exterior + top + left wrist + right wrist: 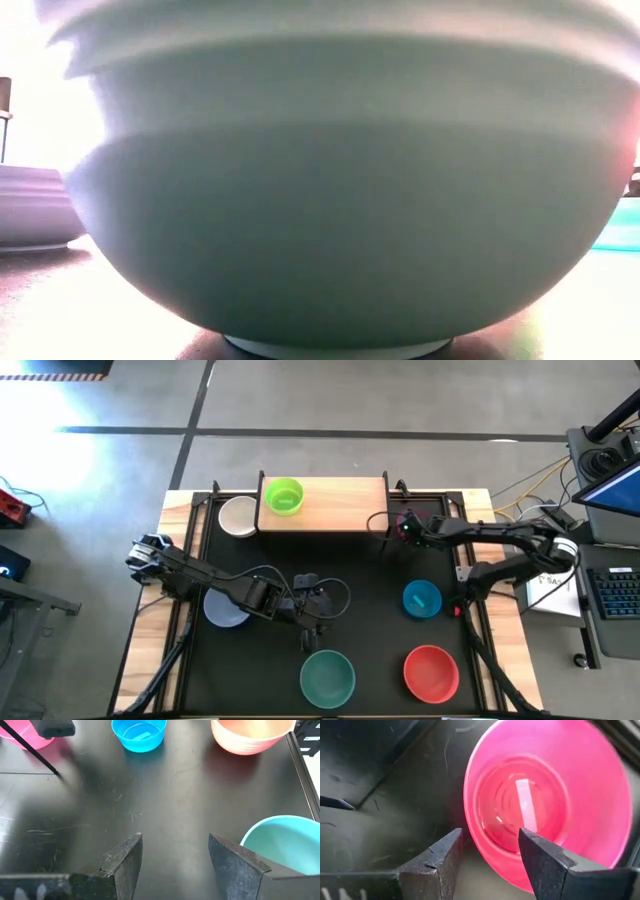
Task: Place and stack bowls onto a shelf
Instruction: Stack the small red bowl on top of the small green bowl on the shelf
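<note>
The shelf (335,507) stands at the table's far edge with a green bowl (284,496) on its left end. A white bowl (238,516) sits on the table left of it. My right gripper (490,855) is open, slanting down at a small magenta bowl (545,795) on the table right of the shelf (408,523). One finger is over the bowl's hollow and one outside its rim. My left gripper (175,865) hangs open above bare table at mid-table (312,622). A lavender bowl (226,606) lies under the left arm. My right gripper has its fingers on either side of the magenta bowl's rim (477,852), one finger (545,865) above the inside and one (440,865) outside, coming from above at a slant. The bowl stands upright on the table. Whether a finger touches the rim, I cannot tell.
A small blue bowl (422,599) sits right of centre. A large teal bowl (328,676) and a red bowl (431,671) stand near the front edge. The teal bowl (340,200) fills the low view. The shelf's middle and right end are bare.
</note>
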{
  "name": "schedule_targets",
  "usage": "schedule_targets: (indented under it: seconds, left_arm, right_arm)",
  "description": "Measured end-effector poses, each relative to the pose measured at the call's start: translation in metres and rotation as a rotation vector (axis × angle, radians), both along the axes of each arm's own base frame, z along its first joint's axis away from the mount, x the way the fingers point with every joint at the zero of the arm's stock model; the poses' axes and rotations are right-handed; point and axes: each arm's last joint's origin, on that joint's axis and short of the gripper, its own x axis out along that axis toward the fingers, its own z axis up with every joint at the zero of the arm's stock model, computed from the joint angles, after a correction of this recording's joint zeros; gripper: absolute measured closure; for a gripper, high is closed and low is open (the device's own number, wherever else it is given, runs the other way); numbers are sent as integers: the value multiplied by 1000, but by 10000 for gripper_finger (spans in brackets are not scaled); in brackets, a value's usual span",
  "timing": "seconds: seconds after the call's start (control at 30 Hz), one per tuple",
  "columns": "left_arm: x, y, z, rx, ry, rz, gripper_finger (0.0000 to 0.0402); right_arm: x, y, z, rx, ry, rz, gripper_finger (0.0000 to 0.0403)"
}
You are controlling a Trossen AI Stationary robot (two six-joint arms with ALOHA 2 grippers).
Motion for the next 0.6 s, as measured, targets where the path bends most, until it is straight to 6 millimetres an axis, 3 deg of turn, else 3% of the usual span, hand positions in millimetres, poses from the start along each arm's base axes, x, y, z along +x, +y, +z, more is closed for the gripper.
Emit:
schedule_targets:
  seconds: [0.23, 0.53, 0.6]
  left_arm:
    - [0, 0, 0, -2, 1, 3, 192]
    - [0, 0, 0, -3, 6, 7, 192]
    - [0, 0, 0, -4, 6, 8, 192]
  right_arm:
    - [2, -2, -13, 34, 62, 9, 242]
    - [1, -2, -9, 23, 52, 18, 380]
    - [0, -1, -6, 18, 42, 17, 389]
